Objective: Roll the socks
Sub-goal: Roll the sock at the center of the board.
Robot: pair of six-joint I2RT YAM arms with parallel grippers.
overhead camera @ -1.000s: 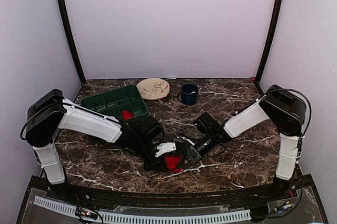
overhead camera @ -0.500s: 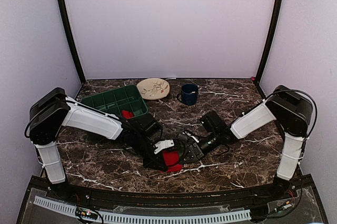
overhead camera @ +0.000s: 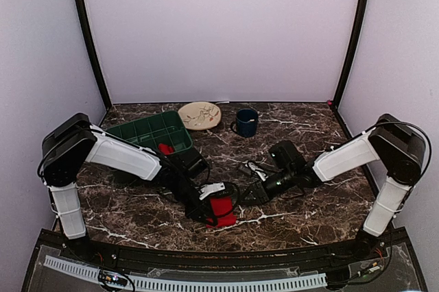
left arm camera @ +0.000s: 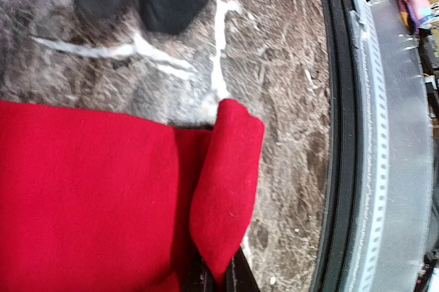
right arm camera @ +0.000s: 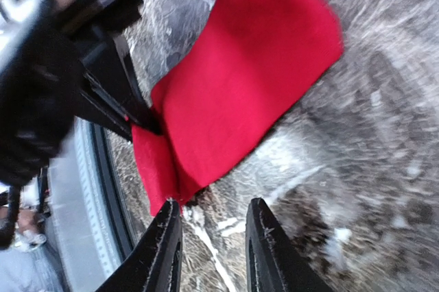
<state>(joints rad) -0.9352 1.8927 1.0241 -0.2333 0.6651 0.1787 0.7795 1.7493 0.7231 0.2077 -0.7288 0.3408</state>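
A red sock [overhead camera: 222,210] lies on the marble table near the front centre. It fills the lower left of the left wrist view [left arm camera: 103,196] and shows in the right wrist view [right arm camera: 233,93]. My left gripper [overhead camera: 218,213] is shut on a folded edge of the sock [left arm camera: 230,196], its fingertips [left arm camera: 241,280] pinching the fold. My right gripper [overhead camera: 248,192] is open and empty just right of the sock, fingers [right arm camera: 167,247] above bare marble. A second red sock [overhead camera: 165,149] lies in the green tray [overhead camera: 140,131].
A beige plate [overhead camera: 199,114] and a dark blue mug [overhead camera: 246,122] stand at the back. The table's front edge and a perforated rail [overhead camera: 185,282] run close below the sock.
My right gripper has risen slightly and moved toward the back of the table. My left gripper stayed on the sock, shifting slightly.
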